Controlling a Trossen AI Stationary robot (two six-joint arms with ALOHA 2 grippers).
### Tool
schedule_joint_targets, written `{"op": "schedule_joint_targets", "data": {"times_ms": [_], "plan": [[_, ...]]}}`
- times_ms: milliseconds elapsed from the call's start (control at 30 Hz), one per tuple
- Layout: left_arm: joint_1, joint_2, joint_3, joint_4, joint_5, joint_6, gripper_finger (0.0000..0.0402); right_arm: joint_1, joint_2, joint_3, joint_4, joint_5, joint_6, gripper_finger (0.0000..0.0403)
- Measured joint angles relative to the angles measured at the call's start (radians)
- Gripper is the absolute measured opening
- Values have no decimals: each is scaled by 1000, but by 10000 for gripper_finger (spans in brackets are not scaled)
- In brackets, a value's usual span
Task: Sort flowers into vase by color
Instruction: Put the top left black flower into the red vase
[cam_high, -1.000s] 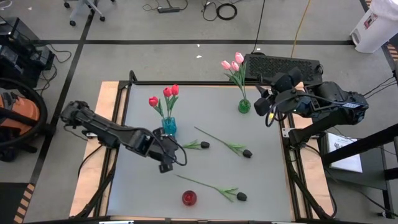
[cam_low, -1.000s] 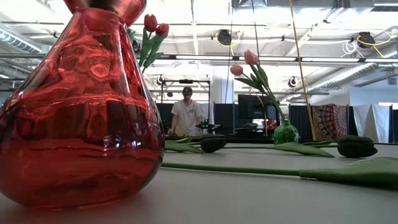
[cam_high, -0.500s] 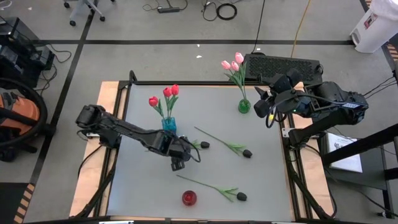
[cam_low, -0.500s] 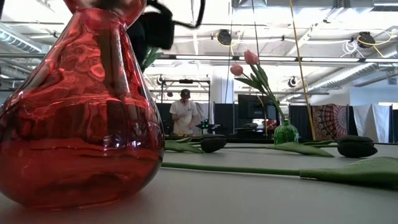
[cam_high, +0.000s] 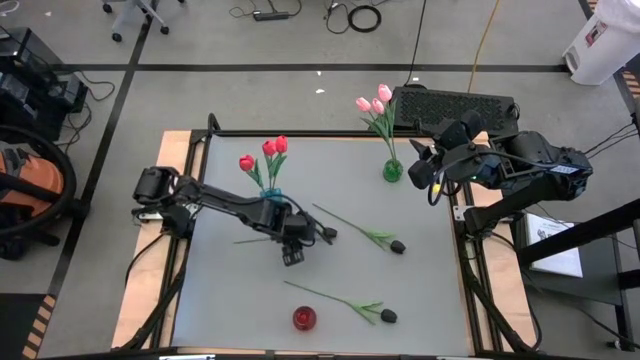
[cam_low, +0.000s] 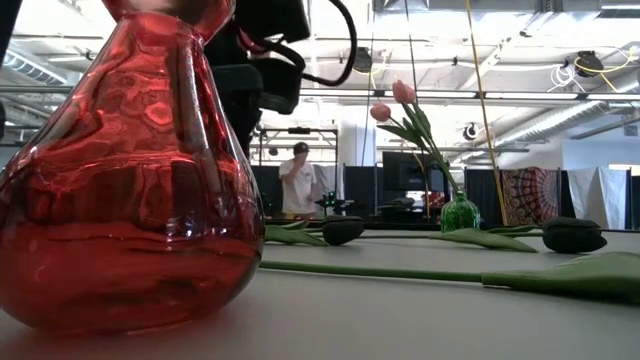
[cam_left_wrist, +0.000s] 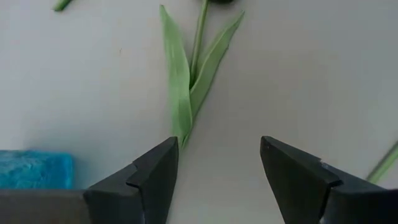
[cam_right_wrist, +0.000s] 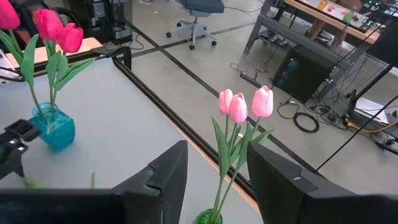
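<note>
Left gripper (cam_left_wrist: 217, 165) hovered spread over the bench (cam_high: 430, 290), just short of a black tulip (cam_high: 318, 234) lying flat, leaves between the fingers. Right gripper (cam_right_wrist: 214, 171) waited spread, pinching nothing, beside the pink tulips (cam_right_wrist: 242, 106).

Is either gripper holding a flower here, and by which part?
Nothing is held. The left gripper hangs open over a black tulip's leaves; the right gripper is empty.

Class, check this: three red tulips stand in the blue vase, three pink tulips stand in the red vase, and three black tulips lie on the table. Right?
Not quite. The high view shows the pink tulips in the green vase; the red vase holds none.
</note>
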Motion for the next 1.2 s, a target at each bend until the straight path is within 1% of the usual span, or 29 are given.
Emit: {"op": "schedule_joint_targets", "data": {"times_ms": [67, 333, 567, 733, 967, 1200], "plan": [[10, 2, 0, 7, 16, 19, 233, 0, 0, 0, 2, 0, 0, 157], [46, 2, 0, 15, 6, 60, 233, 0, 0, 0, 2, 0, 24, 157], [68, 2, -10, 43, 4, 146, 233, 0, 0, 0, 2, 0, 26, 157], [71, 2, -25, 46, 38, 146, 233, 0, 0, 0, 10, 0, 26, 157], [69, 2, -35, 59, 39, 145, 233, 0, 0, 0, 32, 0, 26, 157], [42, 3, -35, 78, 57, 92, 233, 0, 0, 0, 32, 0, 26, 157]]}}
